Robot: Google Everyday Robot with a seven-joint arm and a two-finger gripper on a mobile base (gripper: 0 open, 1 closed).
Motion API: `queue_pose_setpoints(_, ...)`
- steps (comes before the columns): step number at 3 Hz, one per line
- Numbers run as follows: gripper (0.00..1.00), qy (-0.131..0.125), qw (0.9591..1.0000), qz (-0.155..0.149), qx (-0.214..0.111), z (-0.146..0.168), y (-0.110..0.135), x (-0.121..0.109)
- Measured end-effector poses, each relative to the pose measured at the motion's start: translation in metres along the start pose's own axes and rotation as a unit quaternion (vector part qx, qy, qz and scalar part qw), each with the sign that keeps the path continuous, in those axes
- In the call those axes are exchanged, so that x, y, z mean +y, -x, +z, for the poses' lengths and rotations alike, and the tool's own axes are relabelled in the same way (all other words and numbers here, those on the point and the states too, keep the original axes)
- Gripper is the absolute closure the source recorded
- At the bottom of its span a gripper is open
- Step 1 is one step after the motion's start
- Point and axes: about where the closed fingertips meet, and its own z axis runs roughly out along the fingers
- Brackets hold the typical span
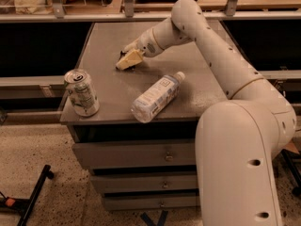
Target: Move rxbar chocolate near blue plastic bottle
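Your gripper (128, 60) rests mid-tabletop (101, 36), toward the back; the blue plastic bottle (156, 97) lies before it, rightward, the can (81, 92) front-left.

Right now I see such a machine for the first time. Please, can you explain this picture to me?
The big white shape is a robot arm; its gripper sits low at the back of a grey cabinet top. One camera looks down from the drawer side. A silver can stands at the front left; a plastic bottle lies on its side near the front. A dark sliver under the gripper may be the snack bar; whether it is held, I cannot tell.
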Motion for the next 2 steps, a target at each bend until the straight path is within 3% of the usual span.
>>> queue_pose_setpoints(1,0.86,-0.003,1.0000,-0.001,-0.004,-0.0018,-0.0004,-0.0023)
queue_pose_setpoints(2,1.00,-0.003,1.0000,-0.001,-0.004,-0.0018,-0.0003,-0.0023)
